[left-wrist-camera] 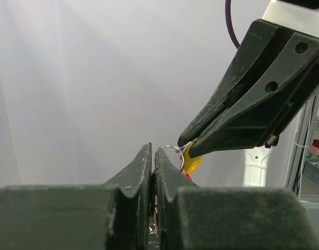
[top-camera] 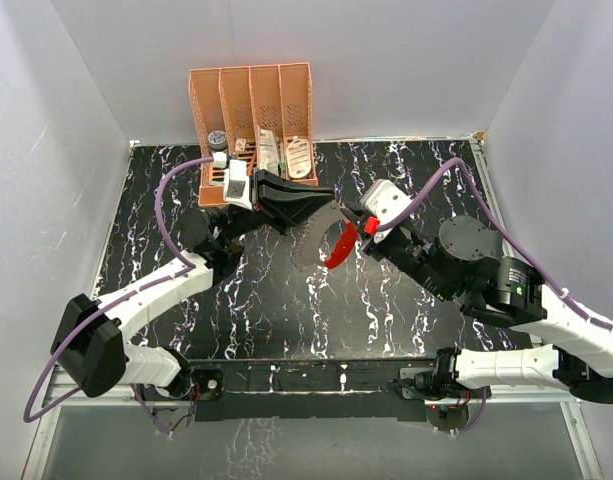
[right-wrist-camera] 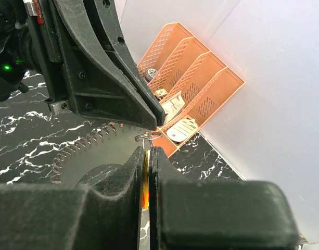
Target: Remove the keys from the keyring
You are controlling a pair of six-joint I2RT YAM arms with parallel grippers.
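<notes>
Above the middle of the black marbled table my two grippers meet tip to tip. The left gripper (top-camera: 329, 196) (left-wrist-camera: 153, 148) is shut, with the thin wire keyring (left-wrist-camera: 174, 150) (right-wrist-camera: 146, 137) coming out at its fingertips. My right gripper (top-camera: 349, 211) (right-wrist-camera: 147, 150) is shut on a small yellow key (left-wrist-camera: 192, 162) (right-wrist-camera: 147, 164) that hangs on that ring. The keyring's red tag (top-camera: 339, 246) dangles below the two grippers, and a bit of red (right-wrist-camera: 145, 198) shows between the right fingers. What lies deeper between the left fingers is dark and hard to make out.
An orange slotted rack (top-camera: 251, 105) (right-wrist-camera: 201, 78) with small items and a white oval item stands at the back wall. A grey translucent disc with a toothed edge (top-camera: 308, 247) (right-wrist-camera: 97, 151) lies under the grippers. White walls enclose the table.
</notes>
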